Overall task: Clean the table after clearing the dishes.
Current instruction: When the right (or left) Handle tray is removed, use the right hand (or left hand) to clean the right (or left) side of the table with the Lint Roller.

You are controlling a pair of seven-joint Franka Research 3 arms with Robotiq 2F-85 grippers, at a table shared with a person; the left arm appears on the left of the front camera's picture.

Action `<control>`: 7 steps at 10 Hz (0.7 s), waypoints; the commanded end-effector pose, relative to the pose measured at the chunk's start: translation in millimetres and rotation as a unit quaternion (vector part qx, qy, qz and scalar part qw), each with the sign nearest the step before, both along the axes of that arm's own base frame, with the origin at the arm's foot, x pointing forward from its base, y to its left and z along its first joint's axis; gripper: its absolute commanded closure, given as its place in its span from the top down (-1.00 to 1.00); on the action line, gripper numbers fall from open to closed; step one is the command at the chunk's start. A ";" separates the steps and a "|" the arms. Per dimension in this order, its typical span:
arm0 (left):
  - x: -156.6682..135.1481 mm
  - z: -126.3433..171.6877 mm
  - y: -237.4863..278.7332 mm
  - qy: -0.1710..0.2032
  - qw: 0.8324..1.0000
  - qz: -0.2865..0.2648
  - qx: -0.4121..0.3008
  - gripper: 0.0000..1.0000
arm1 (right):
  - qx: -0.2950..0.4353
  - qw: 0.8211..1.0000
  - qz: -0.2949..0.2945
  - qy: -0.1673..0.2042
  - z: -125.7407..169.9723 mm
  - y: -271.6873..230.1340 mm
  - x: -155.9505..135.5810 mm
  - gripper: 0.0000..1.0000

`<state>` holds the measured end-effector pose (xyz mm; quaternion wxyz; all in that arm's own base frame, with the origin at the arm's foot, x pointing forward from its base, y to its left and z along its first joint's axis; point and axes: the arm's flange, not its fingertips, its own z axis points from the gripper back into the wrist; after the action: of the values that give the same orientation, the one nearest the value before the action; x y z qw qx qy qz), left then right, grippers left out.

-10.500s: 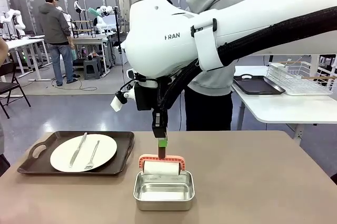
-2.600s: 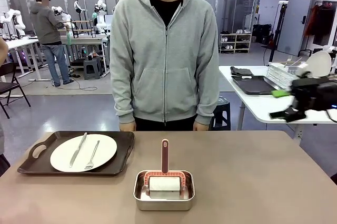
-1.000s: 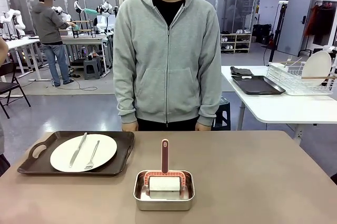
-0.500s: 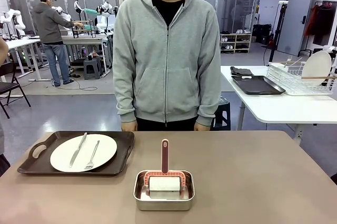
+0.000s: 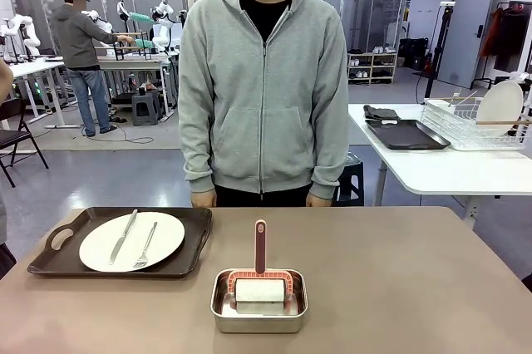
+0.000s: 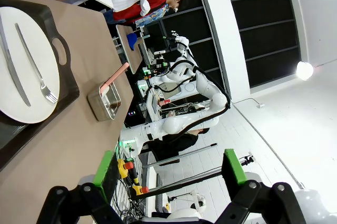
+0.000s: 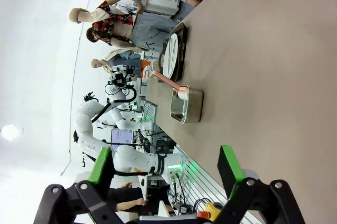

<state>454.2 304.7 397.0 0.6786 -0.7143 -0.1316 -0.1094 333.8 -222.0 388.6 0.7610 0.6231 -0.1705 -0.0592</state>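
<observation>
On the tan table [image 5: 399, 279], at the left, a dark brown tray [image 5: 195, 238] carries a white plate [image 5: 133, 240] with a knife [image 5: 125, 233] and a fork [image 5: 145, 246]. The left wrist view has the same plate [image 6: 26, 71] and tray [image 6: 64, 79] well ahead of my left gripper [image 6: 169, 169], which is open and holds nothing. My right gripper [image 7: 164, 164] is open too, off the table's [image 7: 263, 77] other side, far from the plate [image 7: 172, 50]. Another white plate [image 5: 501, 103] stands in a wire rack [image 5: 453, 121] on the white side table.
A steel pan [image 5: 220, 304] with a pink-handled roller [image 5: 260, 246] sits at the table's front middle. A person in a grey hoodie [image 5: 262, 80] stands at the far edge, hands down. A dark tray [image 5: 407, 134] lies on the white side table [image 5: 449, 171].
The right arm has drawn back from the steel pan on the tan table. Over the last second nothing on the tan table has moved; the person stays put.
</observation>
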 end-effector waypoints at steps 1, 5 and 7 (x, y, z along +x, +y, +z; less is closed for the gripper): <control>-6.5 2.2 -1.1 -0.008 1.000 0.005 0.004 1.00 | 0.001 1.000 0.000 -0.001 1.9 -0.4 -0.8 1.00; -6.5 2.2 -1.1 -0.008 1.000 0.005 0.004 1.00 | 0.001 1.000 0.000 -0.001 1.9 -0.4 -0.8 1.00; -6.5 2.2 -1.1 -0.008 1.000 0.005 0.004 1.00 | 0.001 1.000 0.000 -0.001 1.9 -0.4 -0.8 1.00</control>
<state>454.2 304.7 397.0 0.6786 -0.7143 -0.1317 -0.1094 333.8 -222.0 388.6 0.7610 0.6232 -0.1705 -0.0592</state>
